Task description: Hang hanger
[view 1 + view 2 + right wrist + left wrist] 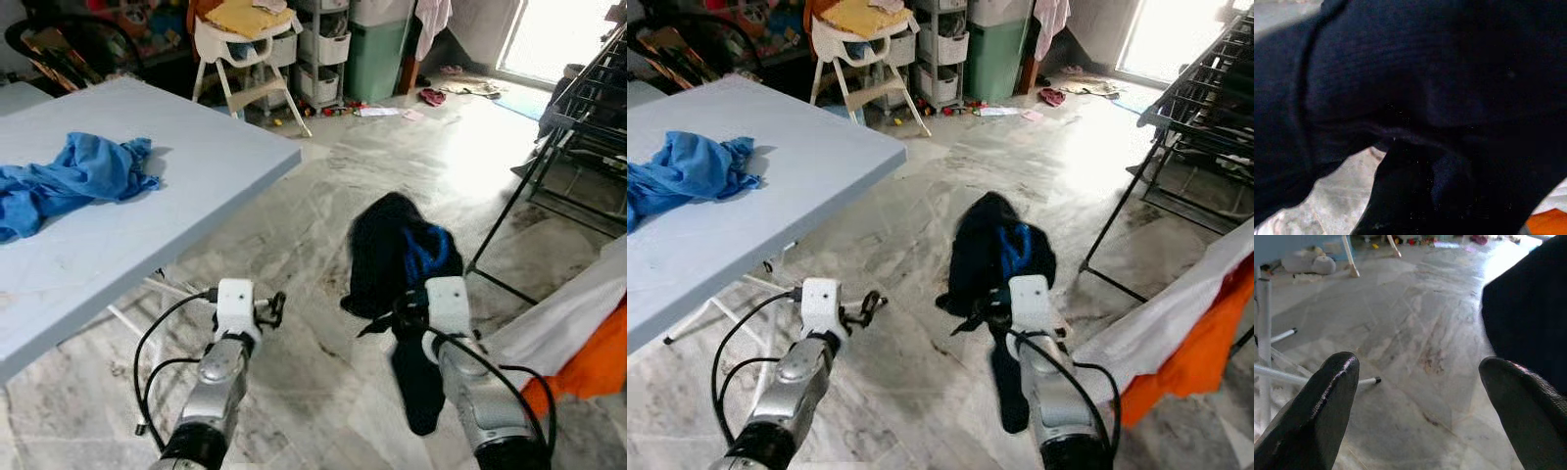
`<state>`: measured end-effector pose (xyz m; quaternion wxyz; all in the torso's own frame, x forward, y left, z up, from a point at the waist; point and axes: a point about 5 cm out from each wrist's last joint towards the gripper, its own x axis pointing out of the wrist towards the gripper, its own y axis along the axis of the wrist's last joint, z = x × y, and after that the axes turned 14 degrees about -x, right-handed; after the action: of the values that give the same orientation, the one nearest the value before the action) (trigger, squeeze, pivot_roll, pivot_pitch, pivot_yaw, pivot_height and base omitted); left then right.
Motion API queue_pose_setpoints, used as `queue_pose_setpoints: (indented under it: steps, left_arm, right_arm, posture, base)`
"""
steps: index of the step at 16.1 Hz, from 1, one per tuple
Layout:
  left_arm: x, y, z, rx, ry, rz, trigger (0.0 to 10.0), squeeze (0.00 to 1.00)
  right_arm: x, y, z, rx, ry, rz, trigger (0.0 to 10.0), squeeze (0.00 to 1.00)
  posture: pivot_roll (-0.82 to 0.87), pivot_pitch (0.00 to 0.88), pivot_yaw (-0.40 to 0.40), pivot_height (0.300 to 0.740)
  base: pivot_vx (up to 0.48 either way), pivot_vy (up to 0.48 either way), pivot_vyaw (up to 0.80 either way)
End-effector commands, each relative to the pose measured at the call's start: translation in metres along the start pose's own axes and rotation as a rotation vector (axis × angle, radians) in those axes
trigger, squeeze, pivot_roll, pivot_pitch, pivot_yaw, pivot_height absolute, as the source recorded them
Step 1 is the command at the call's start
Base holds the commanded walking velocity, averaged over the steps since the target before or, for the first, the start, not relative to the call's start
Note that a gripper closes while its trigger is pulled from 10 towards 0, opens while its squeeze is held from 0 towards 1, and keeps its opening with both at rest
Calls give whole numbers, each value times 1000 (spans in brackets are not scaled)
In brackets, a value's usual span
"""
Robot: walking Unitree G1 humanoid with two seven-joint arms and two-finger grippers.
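**A:** Hanger, you ask? You can't pick it out cleanly. A dark garment (397, 259) with a blue patch hangs at lower centre of the head views, bunched over your right pincer (409, 315), and any hanger would be buried inside it. I judge the bundle light, soft and floppy; cloth will sag and swing, while a hanger inside would be the only stiff part.

**B:** Is the right pincer clamped on it?

**A:** You cannot tell; black cloth covers the fingers, and the right wrist view is nearly all dark fabric. Your left pincer (273, 309) at lower left is empty, its fingers (1327, 406) spread wide over bare floor (323, 196).

**B:** Where should you take hold?

**A:** Go for the hook or neck if you can feel it, not loose cloth, which would slip.

**B:** And farther off?

**A:** A blue cloth (73, 181) lies on the counter (196, 186) at left; a black drying rack (588, 117) stands at upper right, a likely place to hang it.
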<state>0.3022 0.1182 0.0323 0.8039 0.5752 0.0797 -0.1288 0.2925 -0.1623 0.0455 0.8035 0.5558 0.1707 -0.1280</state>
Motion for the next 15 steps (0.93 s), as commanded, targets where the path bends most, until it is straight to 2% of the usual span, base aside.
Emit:
queue_pose_setpoints:
  steps: [1, 5, 7, 8, 10, 13, 15]
  left_arm:
    - [0, 3, -6, -41, 3, 8, 10000, 0]
    - [-4, 0, -15, -84, -17, -7, 10000, 0]
    - [-4, -4, -18, -77, -21, -23, 10000, 0]
    - [-5, -6, -19, -79, -20, -24, 10000, 0]
    - [-2, -2, -13, -121, -7, -1, 10000, 0]
    - [0, -6, -10, -103, -33, -28, 10000, 0]
    - [2, -2, -6, -99, -48, -13, 10000, 0]
  right_arm:
    - [4, 8, 1, -4, -19, 35, 10000, 0]
    - [5, 3, 3, -4, -44, 47, 10000, 0]
    - [8, 2, 10, 22, -68, 53, 10000, 0]
    - [9, -1, 8, 27, -66, 55, 10000, 0]
    - [13, -2, 11, 1, -50, 53, 10000, 0]
    - [17, 3, 10, 21, -56, 65, 10000, 0]
    - [18, 1, 7, 50, -53, 61, 10000, 0]
  posture:
    - [-220, 0, 41, 740]
    - [-227, 0, 93, 740]
    - [-205, 0, 88, 740]
    - [-198, 0, 91, 740]
    - [-189, 0, 97, 740]
    - [-190, 0, 96, 740]
    - [-187, 0, 93, 740]
  base:
    - [0, 0, 0]
    - [0, 0, 0]
    - [300, 0, 0]
    - [292, 0, 0]
    - [289, 0, 0]
    - [325, 0, 0]
    - [377, 0, 0]
